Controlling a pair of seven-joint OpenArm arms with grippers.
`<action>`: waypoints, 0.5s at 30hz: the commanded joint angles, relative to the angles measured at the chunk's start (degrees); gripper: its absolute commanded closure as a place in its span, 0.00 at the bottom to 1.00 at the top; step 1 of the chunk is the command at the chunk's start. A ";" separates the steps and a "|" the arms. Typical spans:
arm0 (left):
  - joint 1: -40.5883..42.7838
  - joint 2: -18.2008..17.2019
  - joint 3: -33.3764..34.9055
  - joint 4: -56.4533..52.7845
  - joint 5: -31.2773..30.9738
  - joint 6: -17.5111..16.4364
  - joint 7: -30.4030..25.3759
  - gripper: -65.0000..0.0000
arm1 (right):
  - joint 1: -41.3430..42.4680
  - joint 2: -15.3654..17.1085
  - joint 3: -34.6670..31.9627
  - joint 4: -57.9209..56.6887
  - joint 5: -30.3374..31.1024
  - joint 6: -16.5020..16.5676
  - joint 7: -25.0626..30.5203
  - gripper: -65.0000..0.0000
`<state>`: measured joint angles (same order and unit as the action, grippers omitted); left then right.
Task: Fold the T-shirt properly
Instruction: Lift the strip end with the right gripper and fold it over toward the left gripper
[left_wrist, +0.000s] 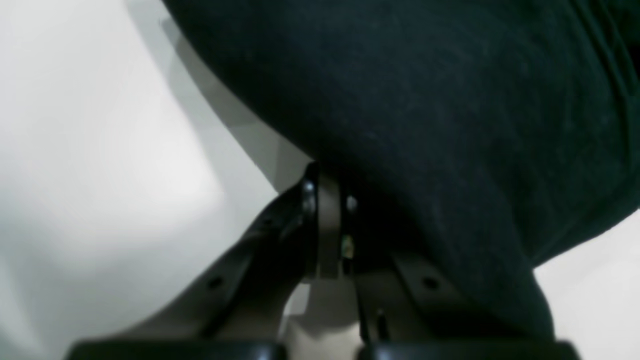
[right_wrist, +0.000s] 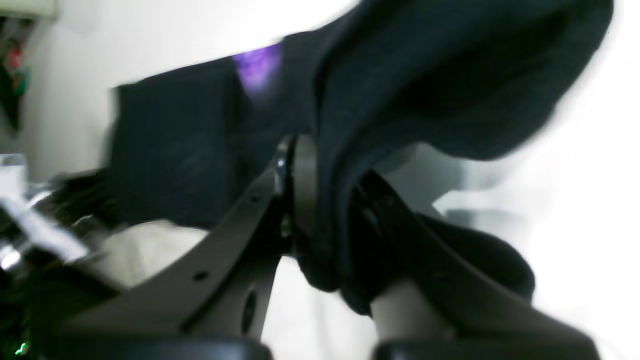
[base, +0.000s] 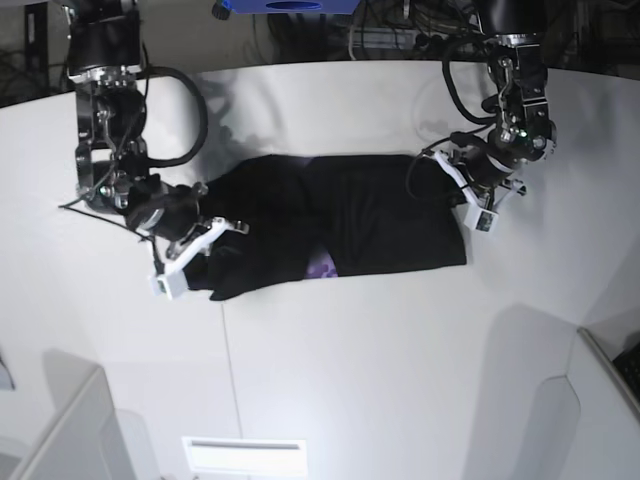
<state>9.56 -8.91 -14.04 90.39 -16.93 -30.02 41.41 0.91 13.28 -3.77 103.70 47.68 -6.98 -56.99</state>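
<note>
Base view, T-shirt (base: 370, 215) stretched between hands, right hand (base: 205, 245) and left hand (base: 452, 175) each pinching an end

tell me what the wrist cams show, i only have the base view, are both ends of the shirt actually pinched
Observer: Yes on the left: the left gripper has its fingers shut on the T-shirt.
Operator: and the right
Observer: The right gripper is clamped too, with black cloth bunched between its fingers.
Operator: any print showing there
Observer: A purple patch shows past the fold in the right wrist view.
</note>
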 joint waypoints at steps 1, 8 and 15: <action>-0.64 -0.54 -0.07 1.17 -0.79 0.00 -0.92 1.00 | 1.25 -0.40 0.30 1.93 0.63 0.43 0.51 1.00; -0.64 -0.81 -0.07 1.17 -0.79 0.00 -0.92 1.00 | 2.74 -4.18 -5.33 4.65 0.54 -2.99 -1.51 1.00; 0.15 -0.81 -0.07 1.17 -0.79 0.00 -0.84 1.00 | 4.41 -8.05 -14.74 4.92 0.63 -9.15 2.00 1.00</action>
<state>10.04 -9.23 -14.04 90.41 -16.93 -29.98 41.39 4.16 5.56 -18.70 107.42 47.44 -16.25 -55.96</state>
